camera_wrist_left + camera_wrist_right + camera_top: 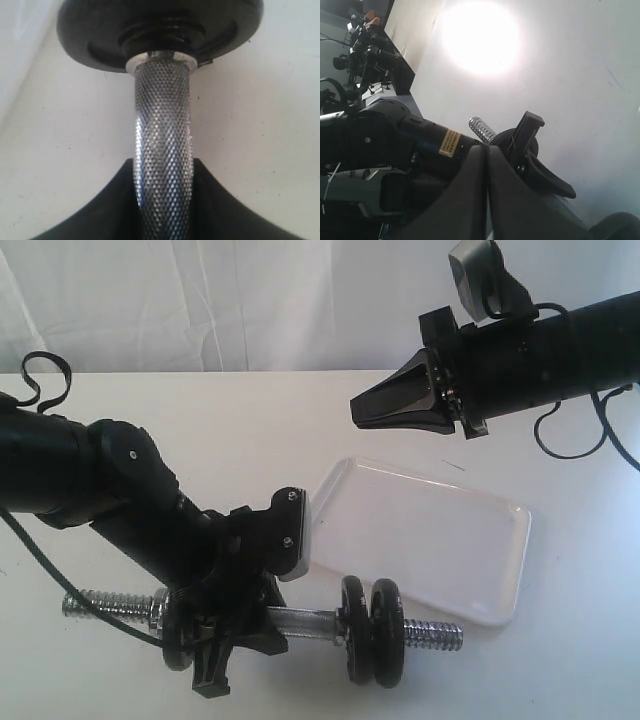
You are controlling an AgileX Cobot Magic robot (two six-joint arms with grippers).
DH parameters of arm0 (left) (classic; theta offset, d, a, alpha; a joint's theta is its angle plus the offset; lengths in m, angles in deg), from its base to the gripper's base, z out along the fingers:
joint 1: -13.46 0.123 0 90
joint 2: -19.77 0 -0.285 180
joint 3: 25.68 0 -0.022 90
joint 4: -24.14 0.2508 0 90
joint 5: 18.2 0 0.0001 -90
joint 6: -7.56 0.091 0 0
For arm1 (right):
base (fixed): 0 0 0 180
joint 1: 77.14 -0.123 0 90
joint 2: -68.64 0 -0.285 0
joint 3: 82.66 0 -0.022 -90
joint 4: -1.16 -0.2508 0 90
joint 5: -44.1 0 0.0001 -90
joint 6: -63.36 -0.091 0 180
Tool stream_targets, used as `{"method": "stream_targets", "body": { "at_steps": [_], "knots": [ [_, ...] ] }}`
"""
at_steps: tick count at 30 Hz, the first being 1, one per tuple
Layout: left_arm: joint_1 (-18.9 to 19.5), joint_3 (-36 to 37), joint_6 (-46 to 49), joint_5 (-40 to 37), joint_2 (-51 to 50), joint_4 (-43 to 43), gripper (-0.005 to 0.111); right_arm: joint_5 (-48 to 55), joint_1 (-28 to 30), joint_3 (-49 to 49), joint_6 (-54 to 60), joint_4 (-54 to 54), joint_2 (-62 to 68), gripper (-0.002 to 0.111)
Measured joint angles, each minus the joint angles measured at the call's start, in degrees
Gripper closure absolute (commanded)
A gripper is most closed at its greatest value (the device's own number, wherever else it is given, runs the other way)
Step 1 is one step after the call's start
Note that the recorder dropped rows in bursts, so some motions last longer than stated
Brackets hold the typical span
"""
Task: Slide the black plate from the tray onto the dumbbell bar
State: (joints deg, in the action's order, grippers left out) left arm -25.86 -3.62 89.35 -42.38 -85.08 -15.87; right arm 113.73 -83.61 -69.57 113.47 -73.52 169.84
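White table (200,430) carries everything. The left arm (130,490) lies low across its near left part, bent down toward the bar. The right arm (560,350) hangs high over the far right, away from the work.

Next in size, the tray (470,560) sits at the middle right and holds nothing. So the black plate (388,632) is judged to be already on the dumbbell bar (310,622). It is probably the outer disc of the pair beside the right threaded end, touching its twin (355,628), though this cannot be told for sure. A third disc (178,632) sits on the left part of the bar.

The left claw (238,638) pinches the knurled middle of the bar, likely to move it. The right claw (360,410) is pressed together and empty, pointing left.
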Motion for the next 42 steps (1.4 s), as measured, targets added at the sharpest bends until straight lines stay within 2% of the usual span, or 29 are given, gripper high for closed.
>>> {"method": "stream_targets", "body": {
  "at_steps": [14, 22, 26, 35, 42],
  "knots": [
    [0.0, 0.0, 7.6, 2.9, -2.2, -6.4, 0.107, 0.0, 0.0, 0.0, 0.0, 0.2, 0.0, 0.108],
    [0.0, 0.0, 25.4, 4.0, -2.2, -20.5, 0.107, 0.0, 0.0, 0.0, 0.0, 0.2, 0.0, 0.108],
    [0.0, 0.0, 30.3, 4.2, -2.2, -24.1, 0.107, 0.0, 0.0, 0.0, 0.0, 0.2, 0.0, 0.108],
    [0.0, -0.2, 30.4, 3.6, -2.4, -30.3, 0.107, 0.0, 0.0, 0.0, 0.0, 0.2, 0.0, 0.108],
    [-0.2, -3.1, 30.4, 2.0, -6.2, -31.0, 0.107, 0.0, 0.0, 0.0, 0.0, 0.2, 0.0, 0.108]
  ]
}}
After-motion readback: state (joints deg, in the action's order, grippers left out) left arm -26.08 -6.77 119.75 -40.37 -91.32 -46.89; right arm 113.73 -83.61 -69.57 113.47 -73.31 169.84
